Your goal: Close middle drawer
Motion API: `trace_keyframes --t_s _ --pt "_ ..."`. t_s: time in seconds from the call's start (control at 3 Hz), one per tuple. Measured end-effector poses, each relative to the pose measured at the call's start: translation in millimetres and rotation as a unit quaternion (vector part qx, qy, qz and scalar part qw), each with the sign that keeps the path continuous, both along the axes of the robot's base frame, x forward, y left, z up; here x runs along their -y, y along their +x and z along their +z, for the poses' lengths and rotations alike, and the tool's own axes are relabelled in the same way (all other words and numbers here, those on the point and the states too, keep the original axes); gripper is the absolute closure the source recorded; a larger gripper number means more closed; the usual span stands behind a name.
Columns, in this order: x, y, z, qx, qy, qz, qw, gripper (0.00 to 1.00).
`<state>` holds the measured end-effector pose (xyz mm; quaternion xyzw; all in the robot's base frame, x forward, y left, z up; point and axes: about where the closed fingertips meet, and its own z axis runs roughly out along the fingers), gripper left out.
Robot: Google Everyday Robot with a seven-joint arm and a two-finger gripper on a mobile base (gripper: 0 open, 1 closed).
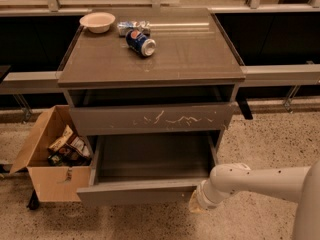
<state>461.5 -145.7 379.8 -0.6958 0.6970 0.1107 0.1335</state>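
Note:
The middle drawer (135, 193) of the grey cabinet is pulled far out, and its grey inside is empty. Its plain front panel faces the camera low in the view. The scratched drawer front (150, 119) above it stands slightly out from the cabinet. My gripper (196, 204) is at the end of the white arm (260, 181), which comes in from the lower right. It sits against the right end of the middle drawer's front panel.
On the cabinet top (190, 59) lie a blue soda can (141, 42) on its side, a crumpled wrapper (131, 26) and a white bowl (97, 21). An open cardboard box (50, 159) of snack packets stands on the speckled floor to the left of the drawer.

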Motion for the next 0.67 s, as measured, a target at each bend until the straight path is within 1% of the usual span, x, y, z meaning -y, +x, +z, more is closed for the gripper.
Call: trace_keyframes --t_s 0.33,0.67 --pt "0.0 0.0 0.0 0.000 0.000 0.000 1.0000 0.28" --pt "0.0 0.0 0.0 0.000 0.000 0.000 1.0000 0.04"
